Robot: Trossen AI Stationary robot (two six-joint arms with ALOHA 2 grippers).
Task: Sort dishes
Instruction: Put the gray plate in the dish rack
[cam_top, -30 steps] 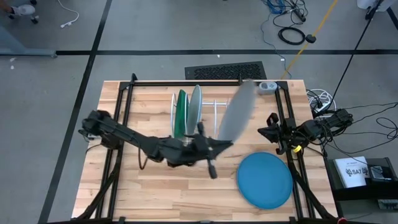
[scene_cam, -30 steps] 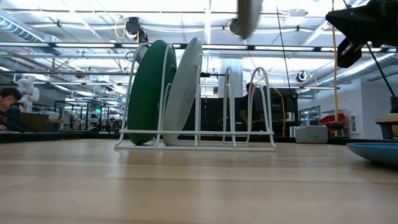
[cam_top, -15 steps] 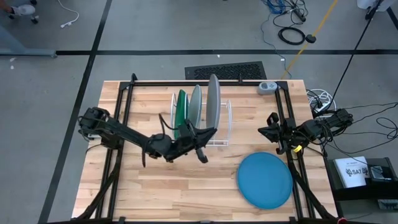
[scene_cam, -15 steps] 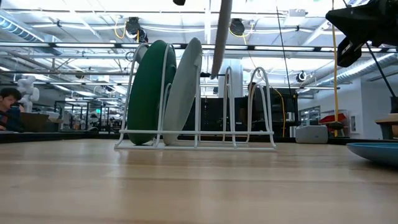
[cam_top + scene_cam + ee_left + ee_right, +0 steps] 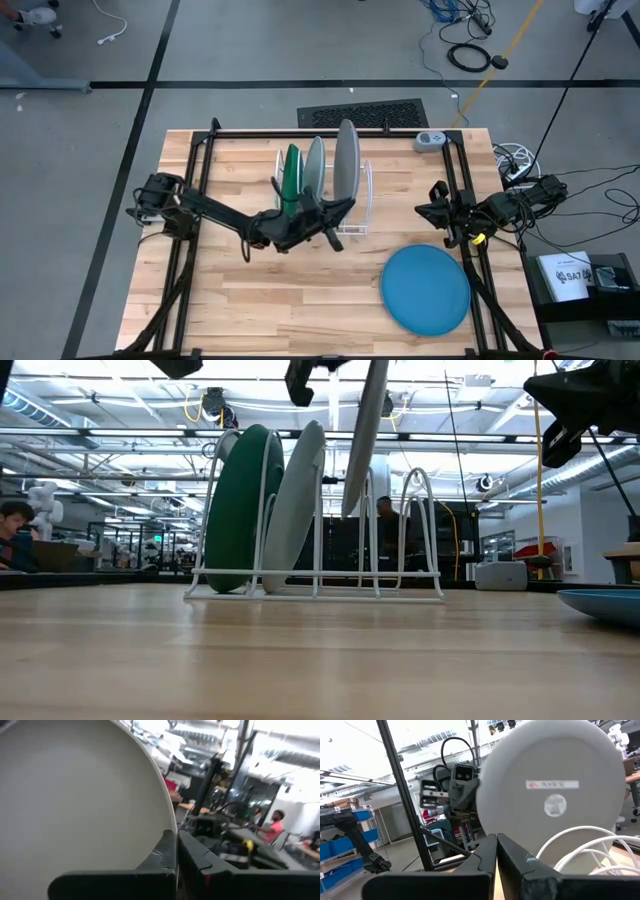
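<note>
Currently, left pincer [image 5: 328,222] is gripping the grey plate [image 5: 346,158] on edge above the rack [image 5: 362,200]; right pincer [image 5: 436,212] is sitting closed above the right part of the table [image 5: 250,300].

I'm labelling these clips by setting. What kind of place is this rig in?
Probably a robotics lab or workshop, not a kitchen: a wooden table in a black frame on bare concrete, loose cables on the floor, exposed ceiling pipes and a person at a workstation.

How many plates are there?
4: the dark green plate and pale blue plate in the rack, the grey plate held above it, the blue plate on the table.
</note>
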